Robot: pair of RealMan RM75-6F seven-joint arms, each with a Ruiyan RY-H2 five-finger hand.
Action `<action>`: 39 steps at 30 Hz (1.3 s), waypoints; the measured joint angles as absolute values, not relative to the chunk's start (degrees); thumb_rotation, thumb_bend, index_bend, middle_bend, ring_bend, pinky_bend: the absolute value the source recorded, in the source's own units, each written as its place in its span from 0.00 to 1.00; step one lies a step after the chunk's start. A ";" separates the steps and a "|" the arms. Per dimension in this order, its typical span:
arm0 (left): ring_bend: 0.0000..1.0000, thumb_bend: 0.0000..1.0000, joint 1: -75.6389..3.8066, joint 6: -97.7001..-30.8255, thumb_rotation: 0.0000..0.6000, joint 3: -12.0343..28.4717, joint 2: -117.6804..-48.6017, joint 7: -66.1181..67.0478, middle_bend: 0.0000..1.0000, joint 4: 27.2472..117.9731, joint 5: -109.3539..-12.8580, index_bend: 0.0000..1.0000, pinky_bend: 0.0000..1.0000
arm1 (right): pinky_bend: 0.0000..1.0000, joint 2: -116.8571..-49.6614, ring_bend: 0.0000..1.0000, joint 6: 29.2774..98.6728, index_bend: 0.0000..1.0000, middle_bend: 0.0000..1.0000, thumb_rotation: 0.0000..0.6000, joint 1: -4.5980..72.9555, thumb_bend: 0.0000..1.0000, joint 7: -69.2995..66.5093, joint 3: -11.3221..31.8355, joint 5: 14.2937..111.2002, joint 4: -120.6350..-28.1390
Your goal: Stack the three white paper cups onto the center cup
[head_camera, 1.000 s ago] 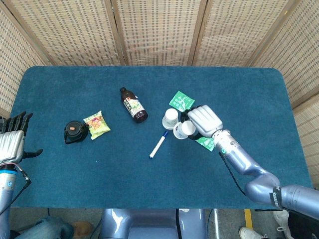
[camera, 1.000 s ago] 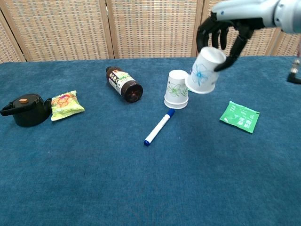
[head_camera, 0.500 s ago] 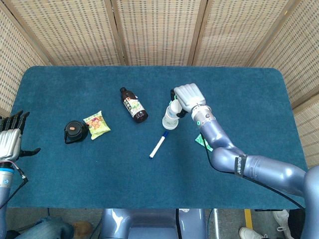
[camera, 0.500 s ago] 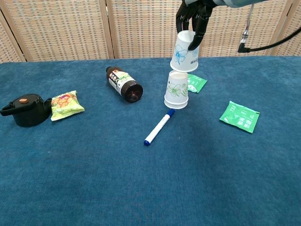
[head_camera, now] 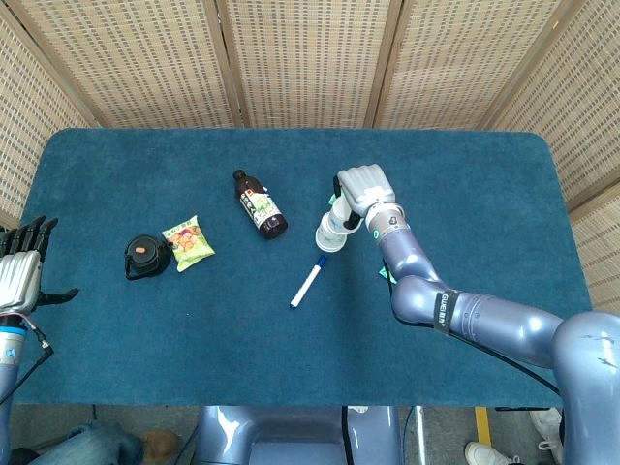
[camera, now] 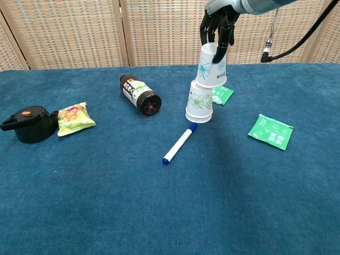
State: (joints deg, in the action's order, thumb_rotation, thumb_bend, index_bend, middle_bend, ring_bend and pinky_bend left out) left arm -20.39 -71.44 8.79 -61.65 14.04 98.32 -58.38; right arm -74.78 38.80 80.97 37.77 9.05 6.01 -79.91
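The left hand [head_camera: 19,279] hovers at the table's [head_camera: 145,349] nine o'clock edge, fingers spread, holding nothing. Near the middle, the center cup [camera: 199,101] stands upside down. At its one o'clock, the right hand [camera: 220,24] grips an inverted upper cup [camera: 211,65], its rim overlapping the center cup's top.

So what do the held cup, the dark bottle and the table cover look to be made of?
Held cup in the right hand: apparently paper, matte white with a blue floral print and a rolled rim. Dark bottle: likely brown glass or plastic, glossy, with a printed label. Table cover: teal fabric, felt or short pile, matte and mottled.
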 measured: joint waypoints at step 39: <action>0.00 0.00 -19.08 -73.55 1.00 8.18 -63.27 11.68 0.00 96.00 -65.47 0.00 0.00 | 0.00 -68.70 0.00 50.83 0.00 0.00 1.00 68.86 0.00 25.26 4.12 32.73 -87.26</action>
State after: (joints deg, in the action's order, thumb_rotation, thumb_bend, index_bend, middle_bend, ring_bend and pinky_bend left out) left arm -19.08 -73.55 8.18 -63.27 11.68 96.00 -65.47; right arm -68.70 50.83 68.86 25.26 4.12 32.73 -87.26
